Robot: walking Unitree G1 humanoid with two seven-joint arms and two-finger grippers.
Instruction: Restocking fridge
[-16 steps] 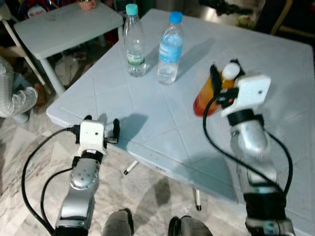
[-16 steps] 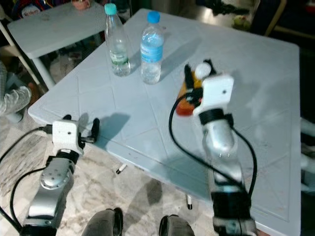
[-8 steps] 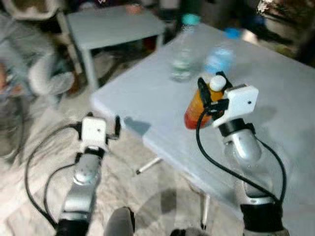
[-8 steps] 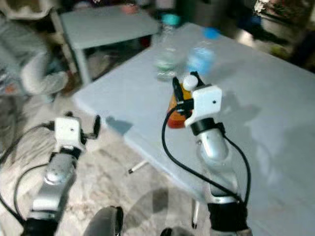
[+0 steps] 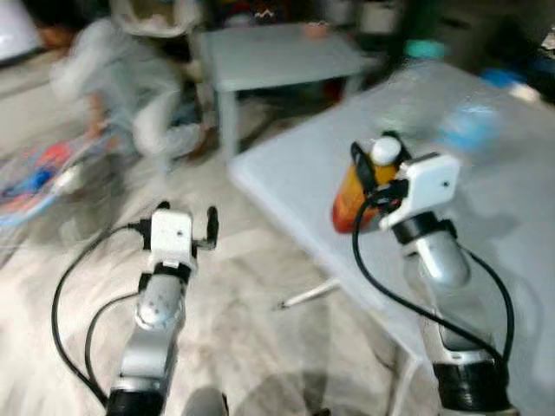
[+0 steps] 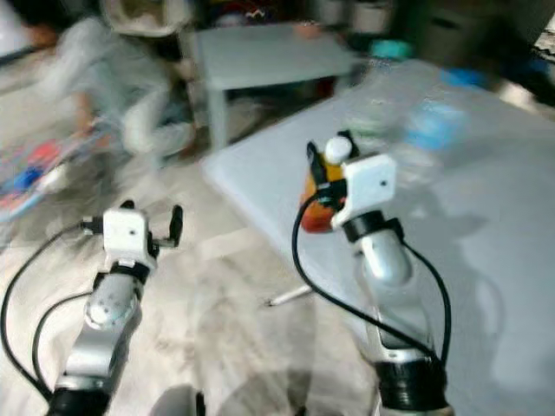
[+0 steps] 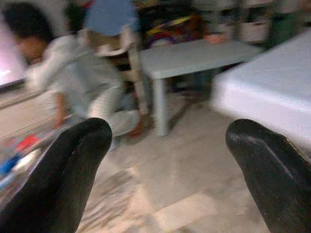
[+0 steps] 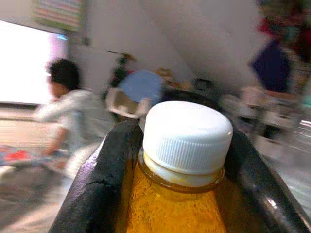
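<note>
The right hand (image 5: 375,169) is clamped on an orange juice bottle (image 5: 354,198) above the worktop (image 5: 486,199), while at 9 o'clock the left hand (image 5: 187,218) hangs with fingers apart.

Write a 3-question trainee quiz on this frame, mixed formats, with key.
1. True or false: the right claw is shut on the orange juice bottle.
2. What colour is the bottle's cap? A) blue B) white C) teal
3. Fill in: the left claw is open and holds ____.

Key: 1 true. 2 B. 3 nothing; through its fingers you see bare floor, the small grey table and a crouching person.
</note>
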